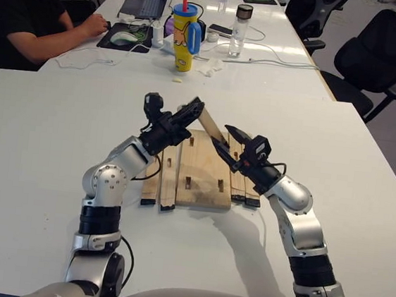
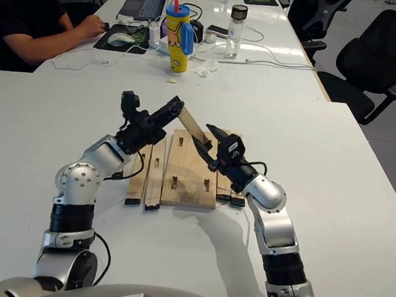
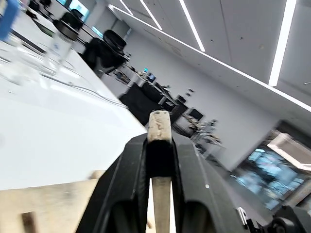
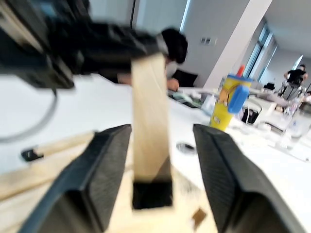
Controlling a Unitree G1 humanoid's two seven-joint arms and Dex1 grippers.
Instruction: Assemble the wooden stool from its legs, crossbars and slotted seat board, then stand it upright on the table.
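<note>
Over the worktop (image 1: 43, 139), with left claw (image 1: 189, 113) clamped on top end of tilted leg (image 1: 211, 127) above flat board (image 1: 205, 181), treat as light, stiff, rather slick wood and pinch flat faces near low end, where right claw (image 1: 222, 137) sits apart astride it.

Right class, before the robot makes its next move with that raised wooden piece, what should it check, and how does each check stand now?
1. Left gripper shut on the raised wooden piece: ok.
2. Right gripper holding the piece's lower end: not ok, its fingers stand open on either side with gaps.
3. Seat board flat on the table, slots up: ok.
4. Piece's lower end lined up with a slot: cannot tell, the right gripper hides it.
5. Spare pieces lying beside the board, out of the way: ok.
</note>
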